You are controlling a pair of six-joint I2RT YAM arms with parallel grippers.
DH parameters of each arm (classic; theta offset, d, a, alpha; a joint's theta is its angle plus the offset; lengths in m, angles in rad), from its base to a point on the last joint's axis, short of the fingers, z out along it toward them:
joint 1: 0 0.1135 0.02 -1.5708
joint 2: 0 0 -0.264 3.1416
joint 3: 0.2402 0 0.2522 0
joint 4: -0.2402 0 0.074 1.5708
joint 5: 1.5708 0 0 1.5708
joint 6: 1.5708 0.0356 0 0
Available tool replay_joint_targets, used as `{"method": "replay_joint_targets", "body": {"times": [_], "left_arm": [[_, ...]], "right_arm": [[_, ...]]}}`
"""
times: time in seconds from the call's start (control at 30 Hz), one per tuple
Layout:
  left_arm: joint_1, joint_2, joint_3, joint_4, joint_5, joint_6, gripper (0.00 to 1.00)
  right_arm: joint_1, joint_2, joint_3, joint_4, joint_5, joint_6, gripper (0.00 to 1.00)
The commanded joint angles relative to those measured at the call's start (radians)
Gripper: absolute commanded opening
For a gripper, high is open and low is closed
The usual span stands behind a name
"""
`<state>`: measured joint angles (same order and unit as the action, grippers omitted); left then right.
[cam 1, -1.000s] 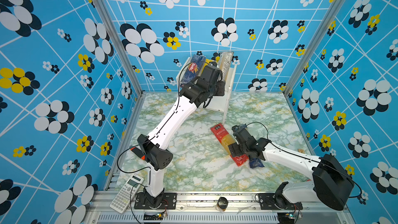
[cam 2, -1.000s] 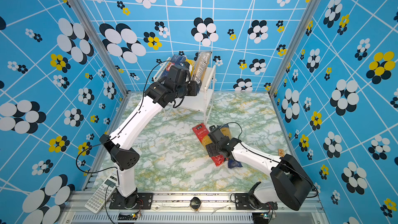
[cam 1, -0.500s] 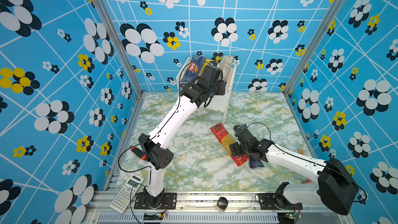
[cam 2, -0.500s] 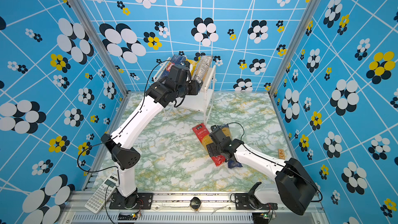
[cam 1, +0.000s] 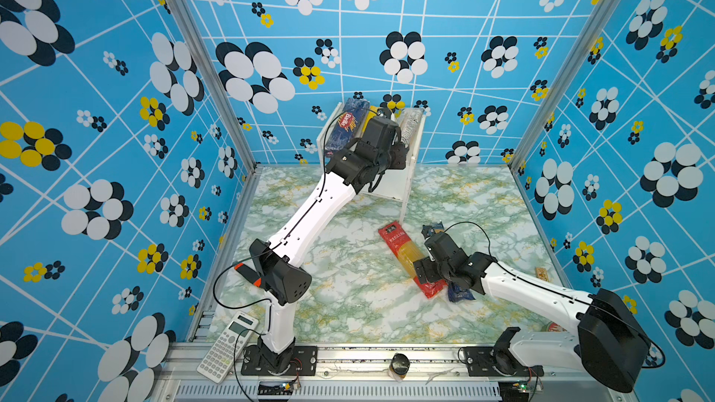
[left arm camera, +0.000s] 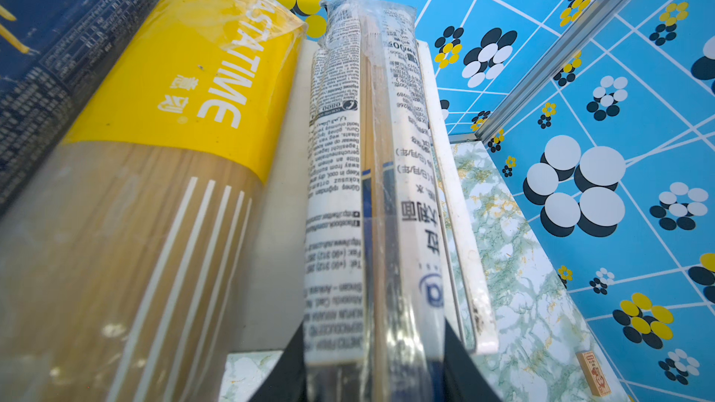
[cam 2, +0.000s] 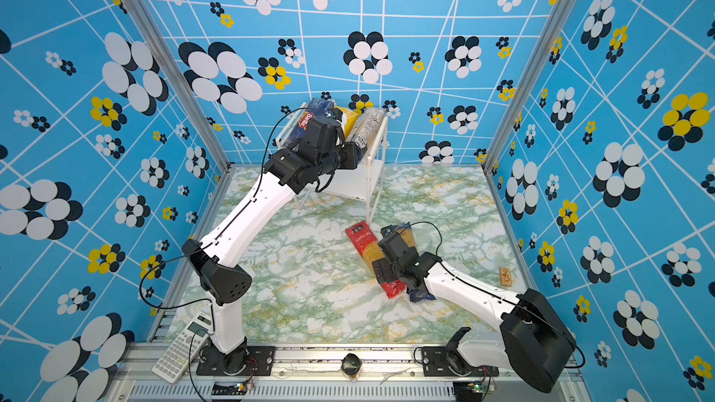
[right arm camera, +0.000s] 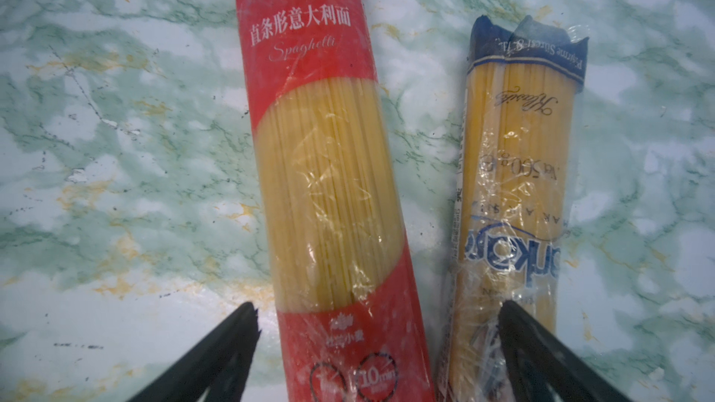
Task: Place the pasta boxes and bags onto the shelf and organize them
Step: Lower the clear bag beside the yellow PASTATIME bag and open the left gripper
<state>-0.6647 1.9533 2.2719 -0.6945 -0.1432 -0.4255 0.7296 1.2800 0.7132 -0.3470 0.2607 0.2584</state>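
Right claw (right arm camera: 379, 305) hangs spread astride the red-ended bag (right arm camera: 325, 187), whose long axis runs straight ahead from it

A back wall (cam 1: 464, 13), a left wall (cam 1: 77, 117) and a right wall (cam 1: 650, 117) close in the space. All three carry the same bright blue print, crossed by thin white lines and scattered with flower shapes made of white, black and yellow ovals. Silver aluminium posts rise along the two back corners, one on the left (cam 1: 201, 63) and one on the right (cam 1: 561, 71). The table (cam 1: 348, 315) has a glossy marble pattern, white veined with green and touches of gold. A silver metal rail (cam 1: 367, 348) runs along its near edge, with a slotted grey strip (cam 1: 348, 392) below. The light is bright and even, and shadows on the table are soft.
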Motion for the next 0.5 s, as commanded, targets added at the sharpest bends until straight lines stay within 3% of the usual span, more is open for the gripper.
{"method": "replay_joint_targets", "body": {"times": [0.0, 0.07, 0.27, 0.43, 0.47], "left_arm": [[0.004, -0.049, -0.005, 0.099, -0.009, 0.005, 0.41], [0.004, -0.052, -0.006, 0.104, -0.001, 0.006, 0.42], [0.001, -0.078, -0.016, 0.144, 0.107, -0.002, 0.70], [-0.008, -0.110, -0.032, 0.153, 0.102, 0.009, 0.98], [-0.008, -0.127, -0.035, 0.151, 0.099, 0.012, 0.99]], "right_arm": [[-0.009, -0.018, -0.014, 0.004, 0.022, 0.018, 0.99], [-0.010, -0.019, -0.014, 0.002, 0.022, 0.018, 0.99], [-0.009, -0.025, -0.013, -0.001, 0.018, 0.016, 0.99], [-0.010, -0.026, -0.007, -0.008, 0.010, 0.014, 0.99], [-0.009, -0.027, -0.007, -0.009, 0.010, 0.013, 0.99]]}}
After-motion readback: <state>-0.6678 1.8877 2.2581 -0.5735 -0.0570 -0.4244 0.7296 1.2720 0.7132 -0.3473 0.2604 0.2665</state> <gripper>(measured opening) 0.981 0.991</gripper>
